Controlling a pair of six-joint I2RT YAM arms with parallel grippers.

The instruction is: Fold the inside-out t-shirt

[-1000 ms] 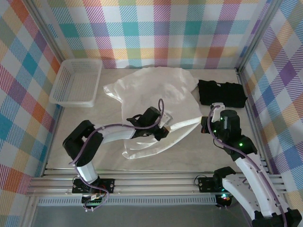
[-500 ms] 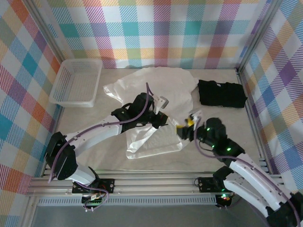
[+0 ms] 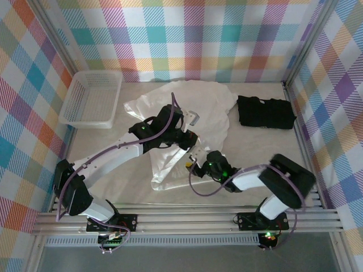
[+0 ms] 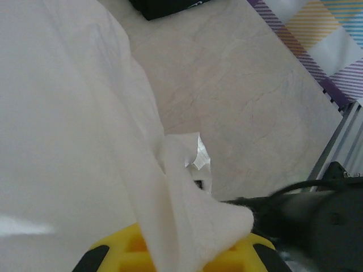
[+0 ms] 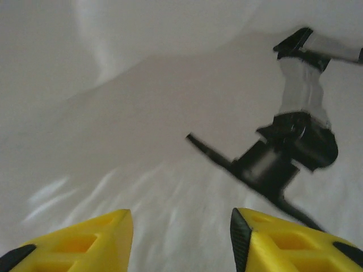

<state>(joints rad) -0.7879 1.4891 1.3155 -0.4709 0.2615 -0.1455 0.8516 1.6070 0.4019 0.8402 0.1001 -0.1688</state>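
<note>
The inside-out t-shirt (image 3: 204,107) lies white and rumpled in the middle of the table, its right side folded in over the body. My left gripper (image 3: 189,139) is over the shirt's middle, shut on a fold of the cloth. In the left wrist view the t-shirt (image 4: 68,113) drapes over the yellow fingers of the left gripper (image 4: 181,249). My right gripper (image 3: 191,166) is low at the shirt's near right part. In the right wrist view the right gripper (image 5: 181,226) stands open just above the t-shirt (image 5: 142,85) with nothing between its fingers.
A white basket (image 3: 91,97) stands at the back left. A black folded garment (image 3: 265,111) lies at the back right, its edge showing in the left wrist view (image 4: 164,5). The left arm (image 5: 295,141) crosses close ahead of the right gripper. Bare table (image 3: 272,147) lies right of the shirt.
The right gripper let go of the shirt's right edge, opened and swung left and low onto the shirt. The left gripper carried its fold slightly farther back.
</note>
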